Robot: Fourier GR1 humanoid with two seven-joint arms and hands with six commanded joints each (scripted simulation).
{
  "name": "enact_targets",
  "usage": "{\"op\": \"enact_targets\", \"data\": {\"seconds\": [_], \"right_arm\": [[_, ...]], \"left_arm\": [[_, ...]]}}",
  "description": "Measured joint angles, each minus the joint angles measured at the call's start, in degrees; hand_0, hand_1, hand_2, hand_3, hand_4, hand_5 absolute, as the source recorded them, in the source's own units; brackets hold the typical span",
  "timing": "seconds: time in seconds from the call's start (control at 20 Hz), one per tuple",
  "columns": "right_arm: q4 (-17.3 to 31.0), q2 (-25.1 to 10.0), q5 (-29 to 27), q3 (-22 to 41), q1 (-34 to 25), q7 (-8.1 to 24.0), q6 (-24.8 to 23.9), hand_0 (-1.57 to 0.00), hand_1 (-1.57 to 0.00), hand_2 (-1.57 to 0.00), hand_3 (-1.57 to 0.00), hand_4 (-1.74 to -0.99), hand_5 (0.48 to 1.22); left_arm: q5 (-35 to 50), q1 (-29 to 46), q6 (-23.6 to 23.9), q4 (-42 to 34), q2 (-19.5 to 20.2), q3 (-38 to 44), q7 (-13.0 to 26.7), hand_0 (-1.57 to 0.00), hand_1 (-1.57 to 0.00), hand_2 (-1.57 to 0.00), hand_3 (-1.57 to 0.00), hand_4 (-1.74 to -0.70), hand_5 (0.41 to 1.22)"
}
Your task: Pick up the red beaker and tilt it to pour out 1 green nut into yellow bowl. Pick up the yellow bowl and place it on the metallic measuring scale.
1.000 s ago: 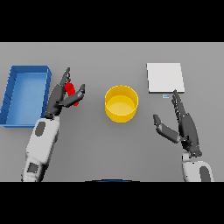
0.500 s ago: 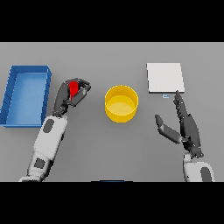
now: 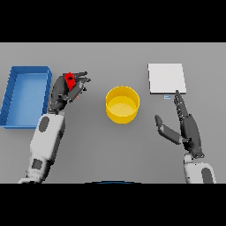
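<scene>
Left hand clenched round red beaker, yellow bowl well to its right: early tilt spills nut onto bench.

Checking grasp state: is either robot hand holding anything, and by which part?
The left robot hand has its fingers curled round the beaker; which part it grips is hidden. The right robot hand is open, holding nothing.

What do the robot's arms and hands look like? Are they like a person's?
Somewhat. Each forearm is a smooth, rounded white shell with a dark grey oval patch, seen on the left arm and the right arm. Each ends in a dark grey robot hand with slim fingers and a thumb: the left robot hand and the right robot hand. No cables, sleeves or lettering show.
</scene>
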Motion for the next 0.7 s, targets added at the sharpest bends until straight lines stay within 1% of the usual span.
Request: {"op": "enact_targets", "data": {"seconds": [0.05,0.1,0.2,0.3,0.35,0.45,0.5,0.6,0.65,0.7], "right_arm": [[0.03,-0.03,0.21,-0.02,-0.06,0.33,-0.16,0.0,0.0,0.0,0.0,-1.228,0.645],[-0.24,-0.36,0.22,0.04,0.56,-0.45,0.14,0.0,0.0,0.0,0.0,-1.227,0.647],[0.26,-0.26,0.23,-0.09,0.36,-0.8,0.01,0.0,0.0,0.0,0.0,-1.219,0.653],[0.77,-0.51,1.26,0.16,0.61,-2.72,-0.24,0.0,0.0,0.0,0.0,-1.219,0.659],[0.21,-0.88,1.69,0.33,1.05,-3.71,-0.21,0.0,0.0,0.0,0.0,-1.219,0.66],[1.15,-0.84,1.83,-0.11,-0.25,-1.99,-0.74,0.0,0.0,0.0,0.0,-1.219,0.661],[0.56,-0.82,2.13,0.31,0.51,-2.84,-0.57,0.0,0.0,0.0,0.0,-1.213,0.662],[1.1,-0.99,2.73,0.1,-0.16,-1.93,-1.13,0.0,0.0,0.0,0.0,-1.202,0.662],[1.28,-1.01,2.42,-0.09,-0.19,-1.83,-1.0,0.0,0.0,0.0,0.0,-1.199,0.658],[1.06,-0.86,2.7,0.2,0.35,-1.82,-1.04,0.0,0.0,0.0,0.0,-1.194,0.658]], "left_arm": [[0.03,-0.1,0.03,-0.99,0.18,-0.38,1.25,-1.54,-1.54,-1.55,-1.54,-1.71,1.132],[-0.06,0.15,-0.21,-2.02,0.54,-0.61,2.56,-1.55,-1.55,-1.55,-1.54,-1.71,1.132],[-1.5,-0.76,-0.9,-3.51,1.76,-1.72,3.75,-1.56,-1.56,-1.56,-1.55,-1.72,1.13],[-3.08,-1.48,-1.12,-4.0,2.43,-2.7,4.94,-1.56,-1.56,-1.56,-1.55,-1.72,1.133],[-3.83,-1.82,-1.21,-4.01,2.68,-3.05,5.32,-1.56,-1.56,-1.56,-1.55,-1.72,1.135],[-5.28,-2.65,-1.43,-3.75,3.03,-3.64,6.04,-1.56,-1.56,-1.56,-1.55,-1.72,1.139],[-6.07,-3.35,-1.18,-3.1,2.52,-4.15,6.45,-1.56,-1.56,-1.56,-1.56,-1.73,1.138],[-9.38,-3.57,-1.43,-4.54,4.26,-6.48,6.6,-1.56,-1.56,-1.56,-1.56,-1.73,1.129],[-11.31,-4.39,-1.62,-4.82,4.97,-7.78,8.32,-1.56,-1.57,-1.57,-1.56,-1.73,1.124],[-13.36,-5.08,-2.53,-5.09,6.73,-9.08,9.71,-1.57,-1.57,-1.57,-1.56,-1.74,1.12]]}}
